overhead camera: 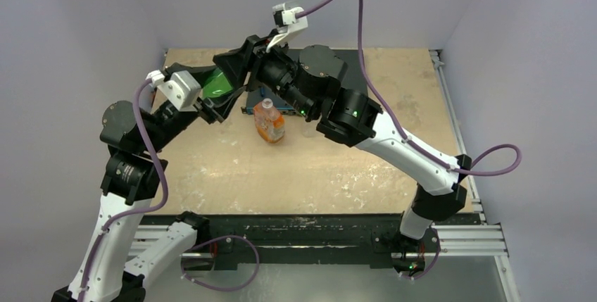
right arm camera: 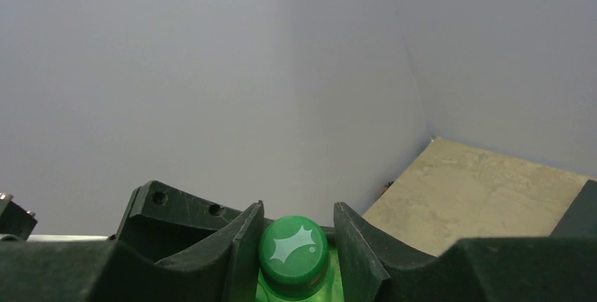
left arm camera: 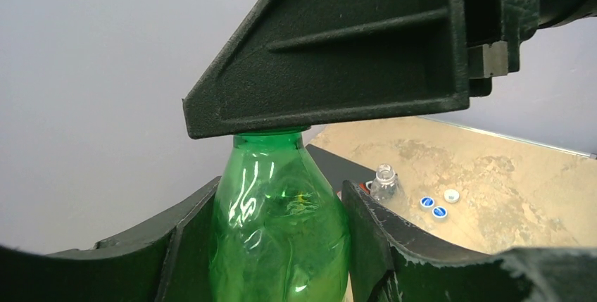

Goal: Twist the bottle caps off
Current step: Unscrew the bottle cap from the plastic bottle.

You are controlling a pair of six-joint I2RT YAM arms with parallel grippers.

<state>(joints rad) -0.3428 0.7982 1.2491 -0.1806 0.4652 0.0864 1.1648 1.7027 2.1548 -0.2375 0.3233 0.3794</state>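
The left gripper (left arm camera: 278, 200) was clamped on the green bottle (left arm camera: 281, 238), one finger pressed against its body at 9 o'clock and the other at 3 o'clock. In the top view that bottle (overhead camera: 220, 84) was held off the table (overhead camera: 394, 91), at about 10 o'clock from the orange-labelled bottle (overhead camera: 269, 123) standing near the table's middle.

The right gripper (right arm camera: 296, 228) sat over the bottle's neck, at 12 o'clock from the left gripper's hold. The green cap (right arm camera: 293, 249) lay directly between the right gripper's fingers, on the bottle. The finger at 9 o'clock looked to be touching the cap; at 3 o'clock a thin strip of green showed beside the other finger, so I could not tell whether the jaws were fully closed on it.

In the left wrist view, at 3 o'clock from the green bottle, a clear bottle (left arm camera: 384, 182) with an open neck stood on the table, with three loose caps (left arm camera: 427, 202) just beyond it.
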